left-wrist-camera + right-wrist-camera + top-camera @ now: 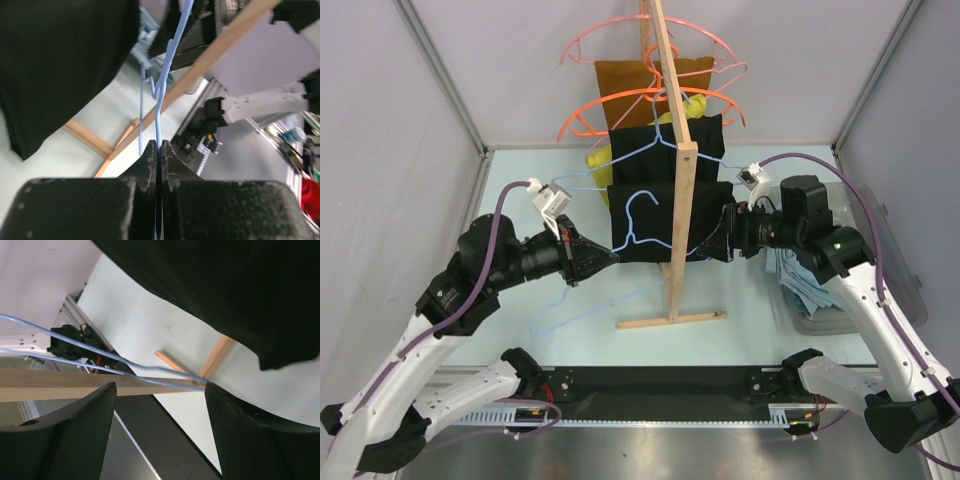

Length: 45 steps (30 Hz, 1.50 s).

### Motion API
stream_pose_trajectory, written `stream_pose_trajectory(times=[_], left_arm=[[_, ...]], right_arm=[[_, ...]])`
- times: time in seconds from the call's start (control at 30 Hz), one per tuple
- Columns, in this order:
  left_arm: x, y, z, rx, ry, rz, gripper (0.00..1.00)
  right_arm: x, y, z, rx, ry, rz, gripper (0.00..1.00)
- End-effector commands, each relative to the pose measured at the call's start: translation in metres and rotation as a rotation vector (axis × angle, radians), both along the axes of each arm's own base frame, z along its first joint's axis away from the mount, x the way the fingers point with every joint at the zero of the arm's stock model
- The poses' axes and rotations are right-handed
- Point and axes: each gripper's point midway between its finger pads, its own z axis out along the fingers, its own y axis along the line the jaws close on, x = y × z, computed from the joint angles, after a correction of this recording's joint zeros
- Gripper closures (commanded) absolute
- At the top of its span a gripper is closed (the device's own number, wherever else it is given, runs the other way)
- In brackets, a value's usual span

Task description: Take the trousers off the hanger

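The left tool (610, 258) is fully closed, its two black fingers pinched on the thin light-blue triangular wire hanger (158, 125). The left wrist view shows the wire rising straight out of the seam between the jaws towards a twisted neck. The hanger hangs in front of the lower of the black cloth garments (710, 205), which are draped on the upright wooden stand (673, 200) in the middle of the pale worktop (740, 290). Its hook lies against the black cloth, and part of its wire frame slants down towards the stand's base board. The right tool (160, 390) reaches in from the opposite side of the post somewhat lower than the left one. Its jaws stand wide apart and grip nothing. In the right wrist view two strands of the blue wire cross the gap between the fingers and run together towards the right-hand one, with the wooden post behind them and black cloth above. Whether the wire touches that finger I cannot tell. No cloth shows on the hanger. The soft sky-blue trousers (800, 285) lie crumpled at the right of the worktop in a shallow grey tray (910, 300), under the right arm's forearm and well apart from the hanger. Orange and pink wire hangers (620, 105) and a brown garment (620, 80) sit higher on the stand.
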Motion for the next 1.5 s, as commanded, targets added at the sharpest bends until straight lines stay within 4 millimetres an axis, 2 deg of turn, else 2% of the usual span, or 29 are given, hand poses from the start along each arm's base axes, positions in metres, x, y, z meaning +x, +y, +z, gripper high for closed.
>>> stream_pose_trajectory(times=[0.0,0.13,0.23,0.37,0.57,0.67,0.7,0.77,0.8,0.87,0.93,0.97,1.0,1.03,1.07,1.1,1.2,1.37,1.47], left_arm=[[-0.018,-0.016,0.031,-0.101,-0.096,-0.182,1.00],[-0.020,-0.021,0.030,-0.110,-0.090,-0.215,1.00],[-0.025,-0.024,0.031,-0.126,-0.087,-0.257,1.00],[-0.026,-0.026,0.031,-0.129,-0.074,-0.271,1.00],[-0.021,-0.027,0.026,-0.118,-0.059,-0.274,1.00],[-0.016,-0.028,0.024,-0.112,-0.050,-0.267,1.00],[-0.012,-0.027,0.023,-0.109,-0.051,-0.251,1.00],[-0.006,-0.025,0.022,-0.088,-0.056,-0.215,1.00],[-0.005,-0.025,0.022,-0.082,-0.056,-0.214,1.00],[-0.001,-0.025,0.020,-0.067,-0.054,-0.203,0.98],[0.006,-0.023,0.015,-0.047,-0.048,-0.168,0.92],[0.009,-0.022,0.014,-0.036,-0.056,-0.152,0.87],[0.016,-0.020,0.011,-0.019,-0.057,-0.112,0.77],[0.018,-0.017,0.008,0.001,-0.061,-0.095,0.74],[0.019,-0.015,0.007,0.008,-0.068,-0.083,0.69],[0.021,-0.013,0.005,0.022,-0.083,-0.073,0.59],[0.015,-0.012,-0.002,0.031,-0.105,-0.105,0.46],[0.009,-0.009,-0.024,0.069,-0.094,-0.131,0.40],[0.010,-0.004,-0.030,0.085,-0.094,-0.105,0.41]], right_arm=[[-0.008,0.028,0.043,0.105,-0.162,0.173,0.26],[-0.018,0.046,0.048,0.107,-0.194,0.262,0.27],[-0.019,0.051,0.049,0.111,-0.210,0.288,0.29],[-0.032,0.057,0.047,0.139,-0.199,0.364,0.32],[-0.044,0.059,0.042,0.178,-0.212,0.445,0.47],[-0.042,0.062,0.042,0.188,-0.227,0.459,0.60],[-0.040,0.063,0.042,0.186,-0.228,0.455,0.73],[-0.036,0.066,0.039,0.182,-0.223,0.454,0.84],[-0.034,0.067,0.039,0.183,-0.226,0.447,1.00],[-0.023,0.067,0.037,0.167,-0.228,0.396,1.00],[-0.014,0.066,0.036,0.150,-0.239,0.344,1.00],[-0.007,0.064,0.036,0.131,-0.256,0.301,1.00],[-0.006,0.063,0.038,0.122,-0.278,0.291,1.00],[-0.002,0.061,0.038,0.108,-0.298,0.265,1.00],[-0.002,0.060,0.037,0.102,-0.311,0.258,1.00],[0.001,0.055,0.041,0.089,-0.358,0.237,1.00],[-0.001,0.051,0.049,0.084,-0.439,0.241,1.00],[-0.012,0.049,0.063,0.103,-0.528,0.302,1.00],[-0.014,0.048,0.059,0.082,-0.547,0.346,1.00]])
